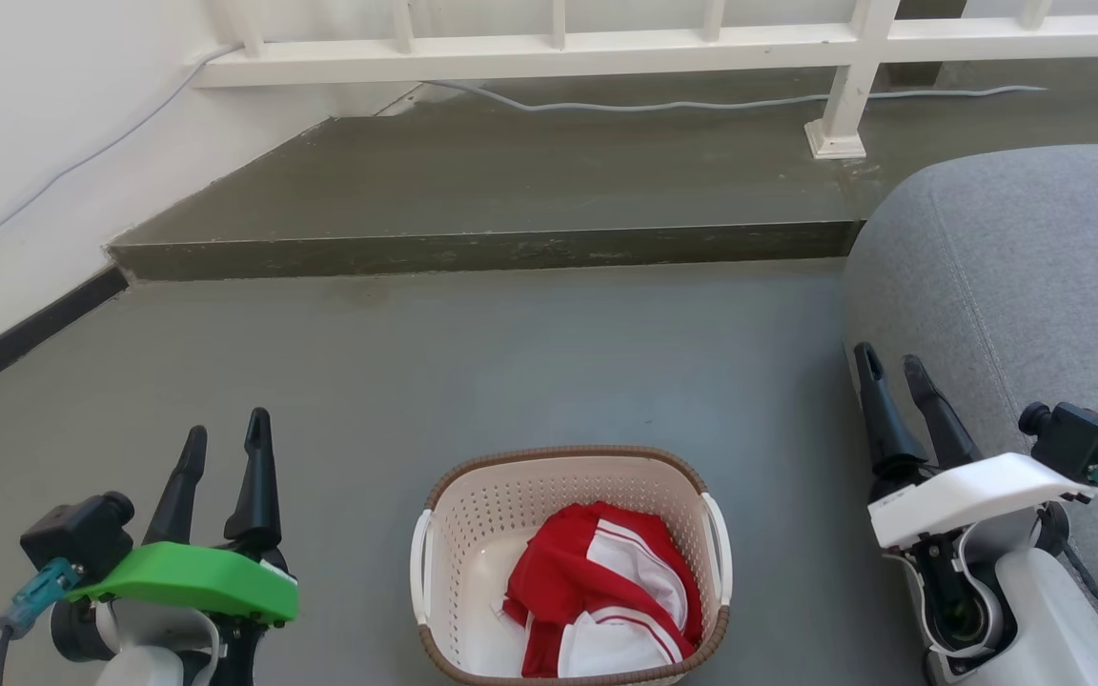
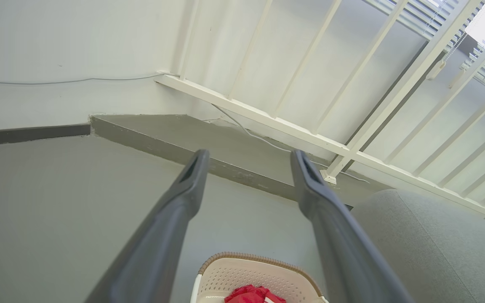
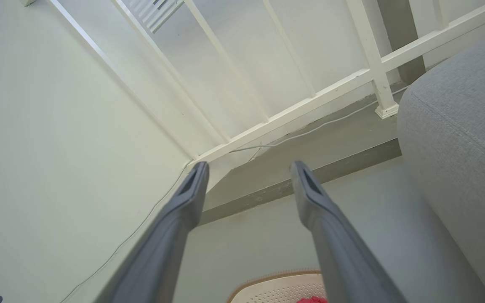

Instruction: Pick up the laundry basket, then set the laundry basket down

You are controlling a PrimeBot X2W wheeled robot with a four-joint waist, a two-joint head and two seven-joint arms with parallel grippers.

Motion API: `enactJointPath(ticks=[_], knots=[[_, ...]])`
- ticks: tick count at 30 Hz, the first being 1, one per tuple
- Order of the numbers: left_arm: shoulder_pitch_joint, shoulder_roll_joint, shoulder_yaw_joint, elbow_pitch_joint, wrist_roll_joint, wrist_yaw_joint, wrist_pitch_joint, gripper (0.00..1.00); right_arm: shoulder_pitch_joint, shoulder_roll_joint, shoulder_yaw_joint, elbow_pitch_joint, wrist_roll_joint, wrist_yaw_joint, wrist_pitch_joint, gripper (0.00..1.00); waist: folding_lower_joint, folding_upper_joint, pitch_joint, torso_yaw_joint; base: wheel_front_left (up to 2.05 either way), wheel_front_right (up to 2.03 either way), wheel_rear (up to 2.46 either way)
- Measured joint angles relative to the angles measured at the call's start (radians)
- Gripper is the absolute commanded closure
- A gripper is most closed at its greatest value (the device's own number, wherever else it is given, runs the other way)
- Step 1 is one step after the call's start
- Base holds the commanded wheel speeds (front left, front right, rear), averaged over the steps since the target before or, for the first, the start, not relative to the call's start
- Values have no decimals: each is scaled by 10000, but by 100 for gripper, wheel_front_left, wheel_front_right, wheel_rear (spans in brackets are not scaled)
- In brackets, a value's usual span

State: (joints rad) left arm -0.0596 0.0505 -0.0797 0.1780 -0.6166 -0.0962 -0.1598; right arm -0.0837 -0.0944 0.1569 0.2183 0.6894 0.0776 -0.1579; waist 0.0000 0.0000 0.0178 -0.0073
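Head view, nearest you: the left gripper [image 1: 227,426] sits at the lower left, its two dark fingers parted with nothing between them. The right gripper [image 1: 888,358] at the lower right is parted and empty too. Each wrist view confirms this, with bare floor showing in the gap between the fingers.

Between the two arms, and well apart from both, the laundry basket [image 1: 549,491] stands upright on the grey floor [image 1: 511,362]. A crumpled red and white garment [image 1: 597,572] lies inside it. The white handle on your left [image 1: 420,562] and the one on your right [image 1: 721,557] both face outward and are free.

Judging from this, you are at the very start: the pick-up has not begun and neither gripper is near a handle. The next move likely calls for bringing both arms inward and down, one to each handle. Close on them evenly, then lift level so the basket does not tip.

Watch the right arm. It works just beside the grey upholstered seat [image 1: 1035,267], and you cannot tell from here whether it touches the fabric.

Farther off, a raised step [image 1: 482,252] runs across the floor. A thin cable [image 1: 701,103] lies along the top of it. Behind that stands the white railing [image 1: 549,48], well clear of the work.
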Motion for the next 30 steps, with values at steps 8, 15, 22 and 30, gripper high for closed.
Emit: enactJointPath(ticks=[8,15,22,30], knots=[[-5,-10,-6,-171,1064,0,-295,0,-120,6,157,-31,-1093,0,-280,0,0,0,12,-51,0,0,0],[-7,-17,-98,-209,1964,-2,-533,0,-121,6,209,-25,-2088,-13,-531,0,0,0,15,-101,0,0,0],[-7,-29,-174,-213,2899,-4,-779,0,-148,17,337,-25,-2976,-15,-736,0,0,0,28,-150,0,0,0],[-13,-33,-169,-236,3496,-6,-890,0,-180,44,351,-6,-3563,-90,-926,0,0,0,68,-167,0,0,0]])
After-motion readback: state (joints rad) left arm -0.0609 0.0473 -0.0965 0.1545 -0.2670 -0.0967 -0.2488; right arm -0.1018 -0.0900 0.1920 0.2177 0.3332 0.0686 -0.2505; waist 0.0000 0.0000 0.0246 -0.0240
